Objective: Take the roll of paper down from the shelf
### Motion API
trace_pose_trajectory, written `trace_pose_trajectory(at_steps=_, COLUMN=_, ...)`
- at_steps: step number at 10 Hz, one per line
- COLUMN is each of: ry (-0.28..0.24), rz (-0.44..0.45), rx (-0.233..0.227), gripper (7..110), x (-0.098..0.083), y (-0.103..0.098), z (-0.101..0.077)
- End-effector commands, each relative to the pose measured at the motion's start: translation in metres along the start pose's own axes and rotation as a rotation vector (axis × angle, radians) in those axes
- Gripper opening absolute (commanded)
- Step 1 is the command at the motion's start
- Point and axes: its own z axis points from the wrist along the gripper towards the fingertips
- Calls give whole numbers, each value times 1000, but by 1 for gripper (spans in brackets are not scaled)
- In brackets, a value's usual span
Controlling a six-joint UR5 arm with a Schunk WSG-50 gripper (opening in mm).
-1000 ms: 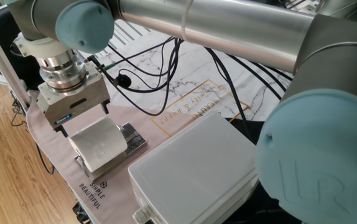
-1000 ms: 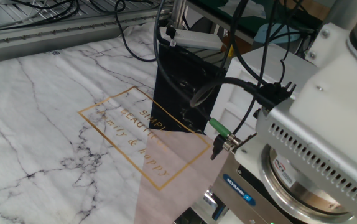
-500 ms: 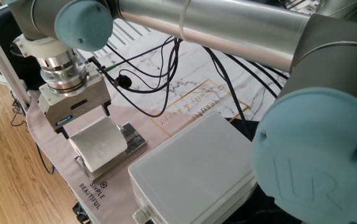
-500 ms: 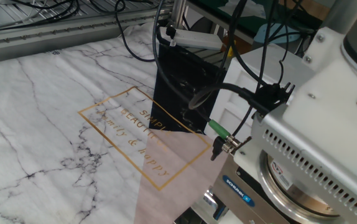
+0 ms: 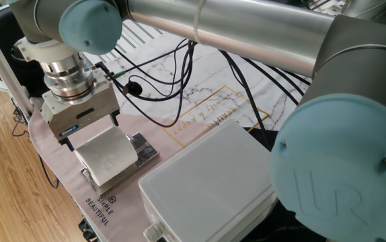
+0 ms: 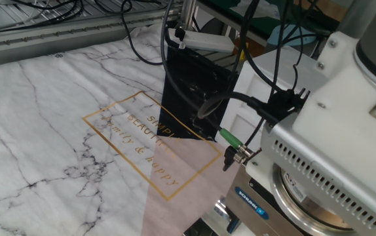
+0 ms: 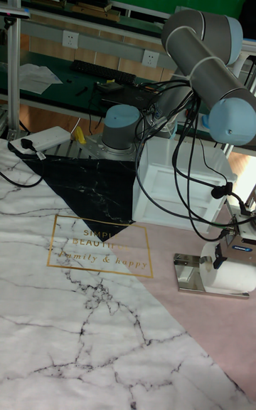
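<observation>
The roll of paper (image 5: 105,153) lies on the small chrome shelf (image 5: 144,149) near the table's left edge. In the tall fixed view the roll of paper (image 7: 236,276) rests on the shelf (image 7: 186,272) at the right border. My gripper (image 5: 90,131) hangs directly over the roll. Its dark fingers (image 5: 65,138) are spread, one at each side of the roll's upper edge, and I see no squeeze on the paper. The other fixed view shows only the gripper's vented housing (image 6: 325,177).
A big white plastic box (image 5: 206,185) stands just right of the shelf. Black cables (image 5: 152,87) trail from the wrist across the marble-print cloth (image 6: 57,118). A black cloth (image 6: 188,98) lies further back. The table edge and wooden floor (image 5: 5,188) are close on the left.
The gripper housing has stayed at the same height over the roll, and the arm's elbow has shifted a little. Roll and shelf have not moved.
</observation>
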Motion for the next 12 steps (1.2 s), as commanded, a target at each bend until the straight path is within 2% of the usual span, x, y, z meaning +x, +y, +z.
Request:
trace_pose_trajectory(at_steps=1, ry=7, rz=4, rx=-23, gripper=107, x=0, y=4, z=-1)
trace_pose_trajectory(at_steps=6, ry=10, rz=-3, rx=-32, gripper=107, x=-2, y=6, z=2)
trace_pose_trajectory(at_steps=7, ry=10, rz=-4, rx=-39, gripper=88, x=-1, y=8, z=2)
trace_pose_trajectory(at_steps=12, ry=38, rz=-21, rx=-47, gripper=88, x=4, y=7, z=6)
